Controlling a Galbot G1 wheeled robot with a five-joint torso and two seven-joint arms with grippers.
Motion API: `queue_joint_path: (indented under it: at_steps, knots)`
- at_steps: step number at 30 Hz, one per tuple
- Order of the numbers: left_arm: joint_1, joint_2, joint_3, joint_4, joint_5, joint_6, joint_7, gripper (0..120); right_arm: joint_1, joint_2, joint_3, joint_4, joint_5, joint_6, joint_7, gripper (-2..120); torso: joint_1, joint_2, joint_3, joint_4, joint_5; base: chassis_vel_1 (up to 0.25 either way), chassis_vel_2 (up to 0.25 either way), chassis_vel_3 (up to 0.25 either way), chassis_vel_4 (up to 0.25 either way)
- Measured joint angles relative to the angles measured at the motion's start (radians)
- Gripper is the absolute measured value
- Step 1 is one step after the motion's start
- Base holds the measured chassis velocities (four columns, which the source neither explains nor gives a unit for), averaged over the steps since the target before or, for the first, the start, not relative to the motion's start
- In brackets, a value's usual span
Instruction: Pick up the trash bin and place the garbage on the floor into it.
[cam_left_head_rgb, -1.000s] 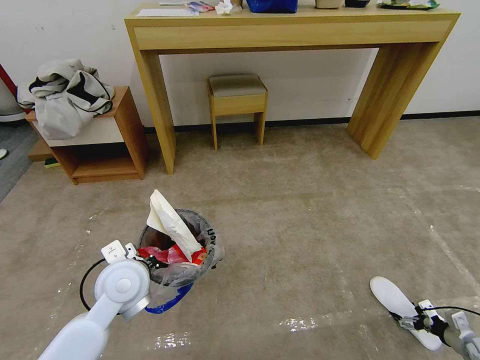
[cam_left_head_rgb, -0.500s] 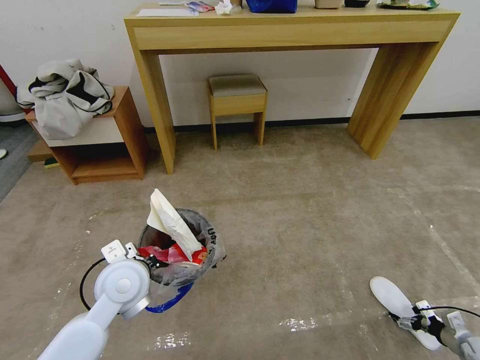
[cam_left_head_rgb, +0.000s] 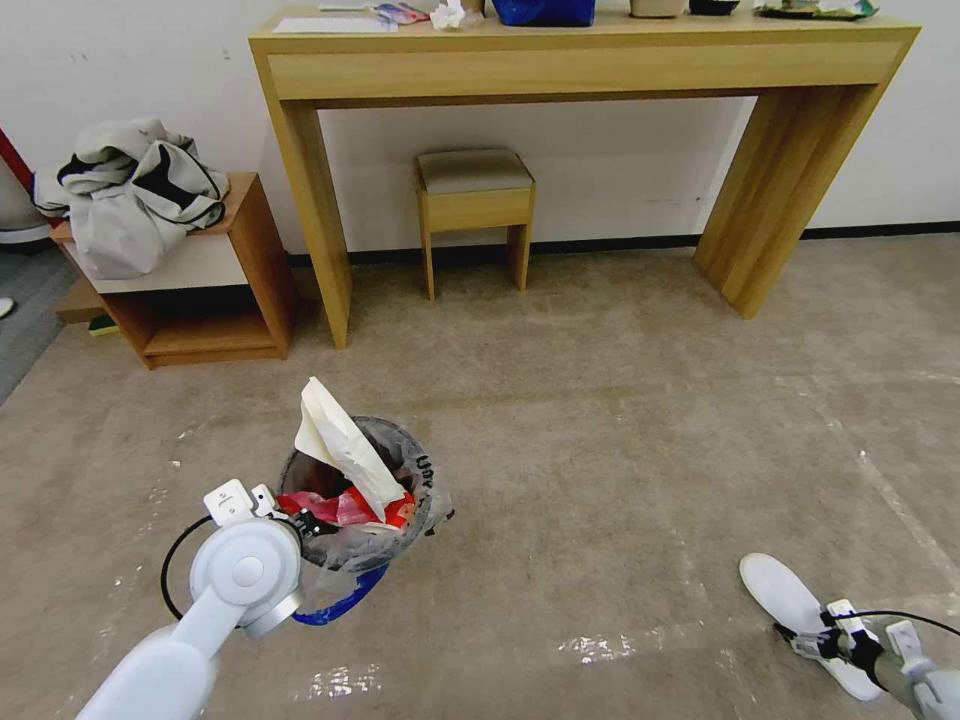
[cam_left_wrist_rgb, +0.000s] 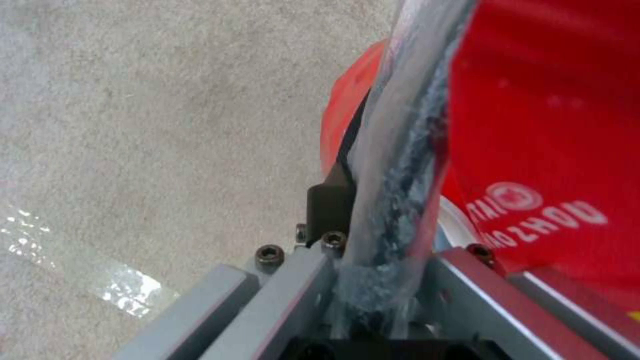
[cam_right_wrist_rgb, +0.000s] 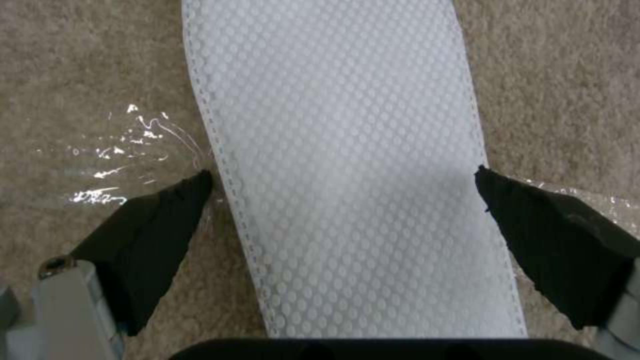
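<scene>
The trash bin (cam_left_head_rgb: 425, 485), a small dark grey bucket with a clear liner, hangs just above the floor (cam_left_head_rgb: 620, 430) at the lower left. My left gripper (cam_left_head_rgb: 305, 522) is shut on the trash bin's near rim; the left wrist view shows the liner and grey wall (cam_left_wrist_rgb: 547, 125) pinched in my left gripper (cam_left_wrist_rgb: 380, 200). Garbage fills the bin: a large white paper (cam_left_head_rgb: 340, 450) sticks up above red packets (cam_left_head_rgb: 345, 508). At the lower right my right gripper (cam_left_head_rgb: 805, 640) is open, low over a flat white dotted piece (cam_left_head_rgb: 785, 595). Its black fingers straddle that piece (cam_right_wrist_rgb: 333, 100), one on each side of my right gripper (cam_right_wrist_rgb: 343, 185).
A tall wooden console table (cam_left_head_rgb: 580, 60) stands against the far wall with a small stool (cam_left_head_rgb: 475, 195) under it. A low wooden shelf (cam_left_head_rgb: 210, 300) with a heap of clothes (cam_left_head_rgb: 130, 200) is at the far left. Shiny tape strips (cam_left_head_rgb: 620, 645) cross the carpet.
My right gripper has shifted slightly lower over the white piece. The left arm and the bin have hardly moved.
</scene>
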Motion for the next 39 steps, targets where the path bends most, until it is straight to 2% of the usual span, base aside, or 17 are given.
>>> queue_joint_path:
  at_steps: [20, 30, 39]
  knots:
    - [-0.002, -0.007, 0.002, 0.001, 0.004, 0.0, 0.001, 0, 0.016, 0.007, -0.017, -0.01, 0.002, -0.016, 0.044, 99, 0.0, 0.0, 0.0, -0.0003, 0.0002, 0.0, 0.0, 0.0, 0.0]
    - [-0.008, -0.007, 0.006, 0.003, 0.01, 0.0, 0.005, 0, 0.011, 0.019, -0.016, -0.006, 0.022, -0.017, 0.041, 82, 0.0, 0.0, 0.0, -0.0009, -0.0017, 0.0, 0.0, 0.0, 0.0]
    - [-0.02, -0.005, 0.008, 0.018, 0.014, 0.0, 0.009, 0, 0.022, 0.026, -0.036, -0.008, 0.041, -0.022, 0.028, 67, 0.0, 0.0, 0.0, -0.001, -0.0009, 0.0, 0.0, 0.0, 0.0]
